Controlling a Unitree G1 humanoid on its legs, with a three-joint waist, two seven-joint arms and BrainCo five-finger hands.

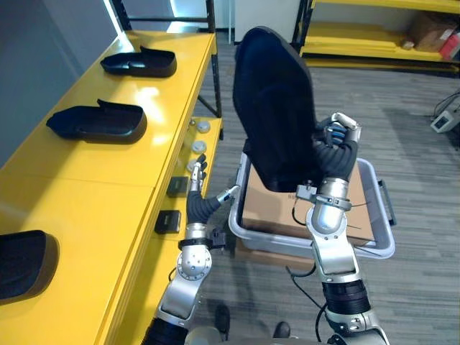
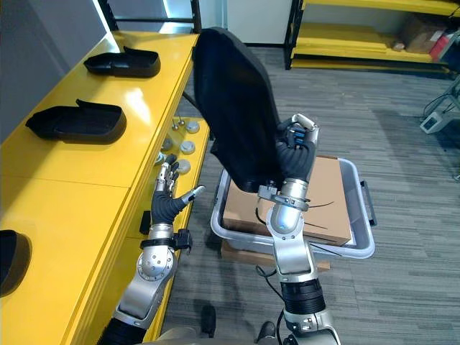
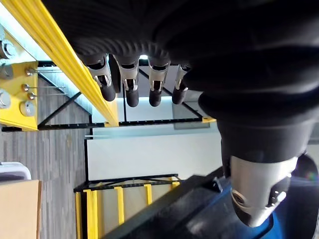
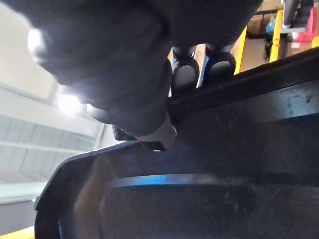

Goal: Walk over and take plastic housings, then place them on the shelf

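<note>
A large black plastic housing (image 1: 273,108) stands upright in the air above the grey bin, and my right hand (image 1: 338,140) is shut on its right edge. The right wrist view shows its dark inner surface (image 4: 209,189) close up, with my fingers (image 4: 185,74) hooked over its rim. My left hand (image 2: 169,198) is open, fingers straight, beside the front edge of the yellow shelf (image 1: 108,194) and left of the housing. Three more black housings lie on the shelf: far (image 1: 140,63), middle (image 1: 97,122) and near left (image 1: 25,262).
A grey bin (image 1: 377,244) holding a brown cardboard box (image 1: 277,208) stands on the floor under the housing. A lower yellow ledge carries small round parts (image 1: 198,144) and black blocks (image 1: 167,221). More yellow racking (image 1: 359,39) stands at the back right.
</note>
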